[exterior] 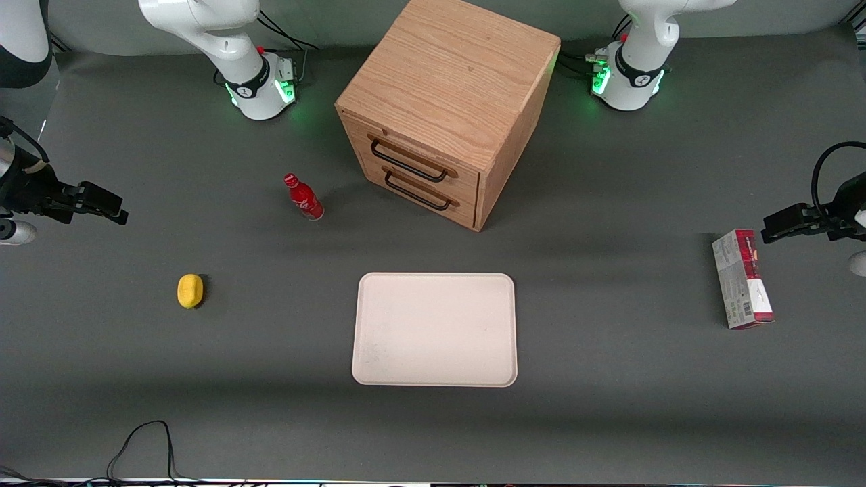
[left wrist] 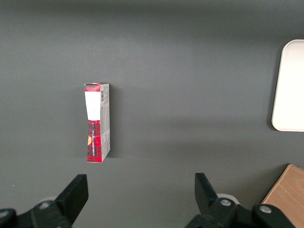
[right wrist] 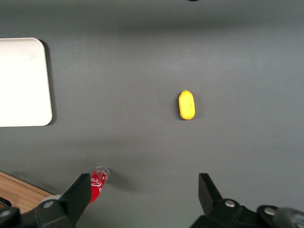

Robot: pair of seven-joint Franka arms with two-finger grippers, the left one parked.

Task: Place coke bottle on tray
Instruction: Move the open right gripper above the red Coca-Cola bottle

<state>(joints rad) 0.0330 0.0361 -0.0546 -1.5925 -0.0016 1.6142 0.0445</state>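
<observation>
Right wrist view shows us our gripper (right wrist: 142,199) with its two black fingers (right wrist: 78,194) spread wide apart, and nothing is between them. The fingers hang in the air above the dark grey table (right wrist: 142,61) and touch nothing. Just beside one finger we see the coke bottle (right wrist: 98,184), red with white writing, standing up on the table. A yellow lemon (right wrist: 186,105) lies on the table, well apart from the bottle. We also see a corner of the pale cream tray (right wrist: 23,80) and a bit of the wooden drawer cabinet (right wrist: 19,190). From the front view, our gripper (exterior: 111,208) is up in the air at the working arm's end of the table, well apart from the coke bottle (exterior: 304,197). The bottle stands near the cabinet (exterior: 446,101), which has two drawers with black handles. The tray (exterior: 434,329) lies flat, nearer to the front camera than the cabinet and the bottle, and it has nothing on it. A red and grey carton (exterior: 741,279) lies toward the parked arm's end of the table. A black cable (exterior: 145,439) curls at the table's near edge.
</observation>
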